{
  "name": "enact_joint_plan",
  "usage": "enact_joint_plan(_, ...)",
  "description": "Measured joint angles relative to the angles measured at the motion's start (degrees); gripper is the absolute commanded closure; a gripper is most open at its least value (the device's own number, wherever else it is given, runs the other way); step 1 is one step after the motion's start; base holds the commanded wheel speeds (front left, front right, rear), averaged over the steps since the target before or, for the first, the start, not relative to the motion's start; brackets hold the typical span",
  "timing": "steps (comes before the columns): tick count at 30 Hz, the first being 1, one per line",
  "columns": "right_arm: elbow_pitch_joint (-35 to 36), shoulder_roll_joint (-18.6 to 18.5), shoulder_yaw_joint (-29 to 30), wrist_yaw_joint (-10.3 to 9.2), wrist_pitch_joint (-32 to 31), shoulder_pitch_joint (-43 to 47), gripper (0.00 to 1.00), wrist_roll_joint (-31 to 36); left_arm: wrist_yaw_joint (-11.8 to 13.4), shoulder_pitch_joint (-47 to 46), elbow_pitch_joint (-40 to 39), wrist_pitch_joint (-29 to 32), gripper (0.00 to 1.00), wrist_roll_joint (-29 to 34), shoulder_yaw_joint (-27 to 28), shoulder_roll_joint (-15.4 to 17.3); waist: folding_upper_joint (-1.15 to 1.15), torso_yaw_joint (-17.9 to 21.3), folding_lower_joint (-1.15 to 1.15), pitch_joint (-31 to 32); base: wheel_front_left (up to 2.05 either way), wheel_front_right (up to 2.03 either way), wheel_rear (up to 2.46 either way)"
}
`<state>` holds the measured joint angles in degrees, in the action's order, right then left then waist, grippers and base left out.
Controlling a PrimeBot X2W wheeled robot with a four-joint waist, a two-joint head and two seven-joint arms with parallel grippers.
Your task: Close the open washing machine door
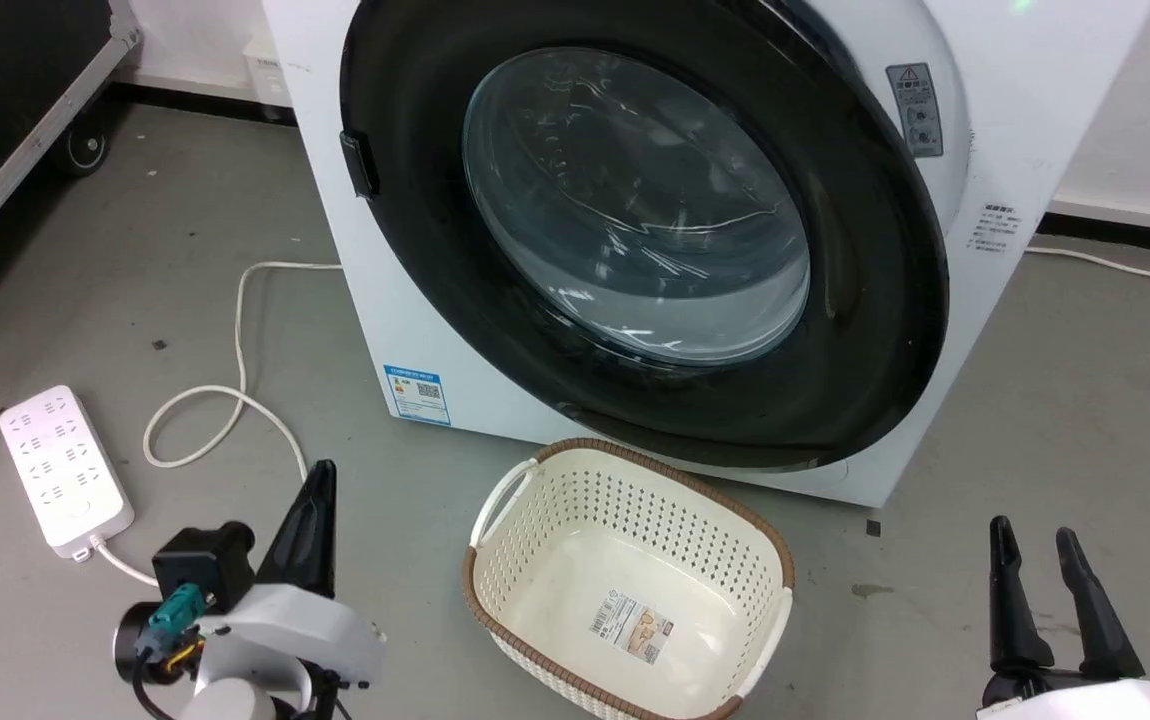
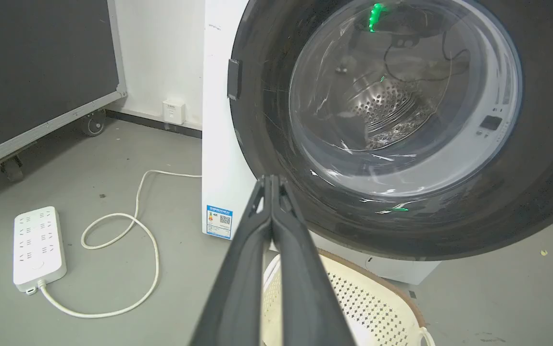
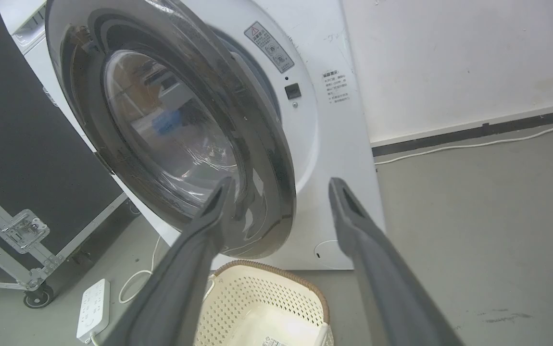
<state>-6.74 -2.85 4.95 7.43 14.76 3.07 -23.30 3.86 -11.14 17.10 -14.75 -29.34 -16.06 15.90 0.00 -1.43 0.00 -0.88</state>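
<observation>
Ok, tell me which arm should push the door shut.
Right. The door hinges on the left, by the left fingers; its free edge stands out from the washer ahead of the right fingers.

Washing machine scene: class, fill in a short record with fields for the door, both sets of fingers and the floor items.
door: ajar, right edge standing off the washer
left fingers: pressed together, clear of the door
right fingers: spread apart, holding nothing
basket: on floor before washer, only a sticker inside
power strip: on floor left of washer, white cable looped beside
</observation>
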Motion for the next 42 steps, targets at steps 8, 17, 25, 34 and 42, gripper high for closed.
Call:
enact_joint_plan(8, 0.4, 0.0, 0.3, 0.00, 0.0, 0.2, 1.00, 5.6, 0.0, 0.5, -0.7, 0.0, 0.00, 1.7, 1.3, -1.0, 0.00, 0.2, 0.00, -0.3, 0.00, 0.00, 0.00)
enact_joint_plan(17, -6.3, 0.1, -6.5, 0.10, -4.5, -17.7, 1.00, 21.9, 1.0, 0.3, -5.2, 0.0, 0.00, 5.7, 2.6, -2.8, 0.00, 0.3, 0.01, -5.0, 0.00, 0.00, 0.00)
enact_joint_plan(25, -21.6, 0.0, 0.9, 0.10, -3.8, -30.3, 1.00, 25.8, 1.0, -1.3, -7.5, 0.0, 0.00, 8.6, 3.1, -5.0, 0.00, -1.8, 0.01, -9.1, 0.00, 0.00, 0.00)
enact_joint_plan(34, -28.4, 0.2, 10.6, 0.11, -1.9, -40.5, 1.00, 30.6, -0.3, -3.6, -7.9, 0.0, 0.00, 10.1, 4.4, -7.2, 0.00, -4.1, 0.01, -13.7, 0.00, 0.00, 0.00)
enact_joint_plan(42, -30.3, -0.7, 17.9, 0.12, -1.0, -48.4, 1.00, 34.7, -2.4, -4.9, -7.9, 0.0, 0.00, 11.6, 5.6, -8.8, 0.00, -6.2, 0.00, -17.7, 0.00, 0.00, 0.00)
